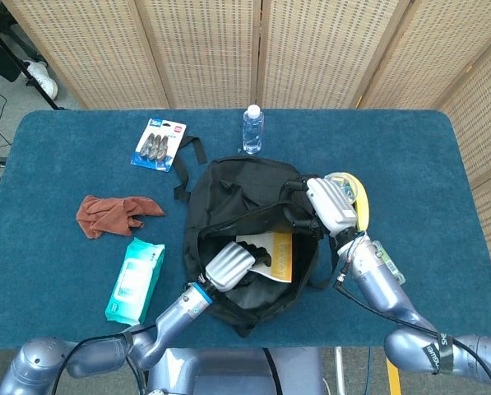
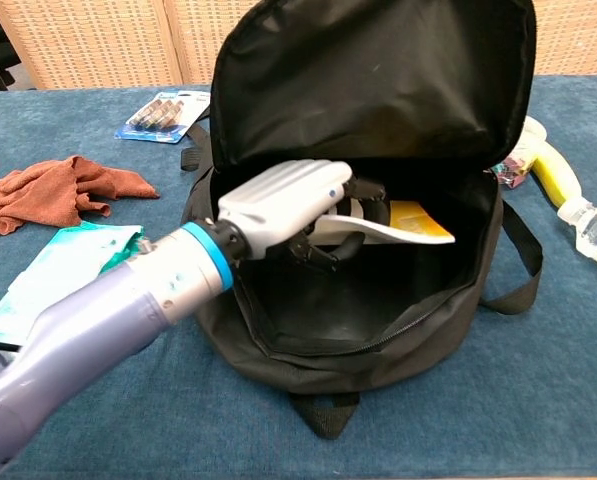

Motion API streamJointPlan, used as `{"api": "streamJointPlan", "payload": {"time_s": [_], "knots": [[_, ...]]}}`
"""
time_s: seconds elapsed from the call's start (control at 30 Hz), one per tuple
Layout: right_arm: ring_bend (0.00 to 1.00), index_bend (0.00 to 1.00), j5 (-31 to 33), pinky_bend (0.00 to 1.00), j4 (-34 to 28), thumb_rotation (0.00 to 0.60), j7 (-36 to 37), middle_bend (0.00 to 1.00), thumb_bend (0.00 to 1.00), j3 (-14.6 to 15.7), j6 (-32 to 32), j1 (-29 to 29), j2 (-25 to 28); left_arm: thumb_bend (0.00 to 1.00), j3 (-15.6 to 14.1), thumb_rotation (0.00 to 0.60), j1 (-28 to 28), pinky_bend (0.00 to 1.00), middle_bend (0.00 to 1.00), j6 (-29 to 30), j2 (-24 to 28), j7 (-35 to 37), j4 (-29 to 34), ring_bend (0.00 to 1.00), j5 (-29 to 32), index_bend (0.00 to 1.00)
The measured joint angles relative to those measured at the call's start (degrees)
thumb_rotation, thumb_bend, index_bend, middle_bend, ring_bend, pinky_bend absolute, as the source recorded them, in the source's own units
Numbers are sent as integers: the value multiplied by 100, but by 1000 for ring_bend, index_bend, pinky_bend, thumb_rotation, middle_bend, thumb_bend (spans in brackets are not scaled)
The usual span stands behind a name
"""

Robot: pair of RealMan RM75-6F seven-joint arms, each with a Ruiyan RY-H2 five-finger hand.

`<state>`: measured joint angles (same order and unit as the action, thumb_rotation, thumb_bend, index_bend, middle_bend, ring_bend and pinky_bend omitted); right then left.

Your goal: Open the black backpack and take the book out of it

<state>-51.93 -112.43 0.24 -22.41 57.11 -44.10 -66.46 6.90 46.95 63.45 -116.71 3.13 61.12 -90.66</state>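
Observation:
The black backpack (image 1: 229, 197) (image 2: 378, 90) lies open in the middle of the blue table, its flap raised. Inside, my left hand (image 1: 229, 264) (image 2: 283, 205) grips the white and yellow book (image 1: 275, 253) (image 2: 408, 224) by its near edge and holds it lifted off the bag's floor. In the head view my right hand (image 1: 331, 206) holds the flap's rim at the bag's right side, keeping it up. That hand is hidden behind the flap in the chest view.
A clear water bottle (image 1: 252, 129) stands behind the bag. A blister pack (image 1: 159, 144), a rust-red cloth (image 1: 113, 214) and a pack of wipes (image 1: 135, 280) lie to the left. A yellow item (image 1: 362, 206) and a small green-labelled bottle (image 1: 380, 262) lie to the right.

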Motion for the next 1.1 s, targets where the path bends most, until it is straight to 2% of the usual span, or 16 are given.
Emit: {"api": "streamJointPlan", "payload": {"time_s": [0.2, 0.43, 0.63, 0.93, 1.0, 1.1], "knots": [[372, 617, 4, 257, 208, 600, 97, 588, 593, 20, -44, 31, 26, 605, -215, 600, -215, 571, 493, 382, 755, 539, 772, 508, -221, 802], [372, 617, 132, 257, 634, 600, 256, 588, 569, 78, -188, 43, -46, 618, -532, 600, -534, 571, 494, 947, 2490, 1457, 2408, 508, -561, 806], [372, 619, 164, 257, 1098, 600, 392, 590, 569, 227, -325, 93, -211, 625, -736, 600, -719, 571, 497, 1272, 3889, 2701, 3256, 508, -753, 809], [372, 619, -1, 257, 1350, 600, 523, 591, 569, 539, -394, 294, -461, 636, -801, 600, -1013, 571, 501, 1756, 5442, 4605, 3678, 508, -676, 816], [372, 619, -71, 257, 1352, 600, 534, 591, 569, 590, -385, 339, -490, 638, -823, 600, -1038, 571, 504, 1706, 5755, 4899, 3680, 508, -567, 819], [372, 619, -166, 257, 1349, 600, 540, 591, 569, 655, -367, 393, -532, 642, -874, 600, -993, 571, 506, 1288, 6191, 5136, 3622, 508, -334, 820]]}}
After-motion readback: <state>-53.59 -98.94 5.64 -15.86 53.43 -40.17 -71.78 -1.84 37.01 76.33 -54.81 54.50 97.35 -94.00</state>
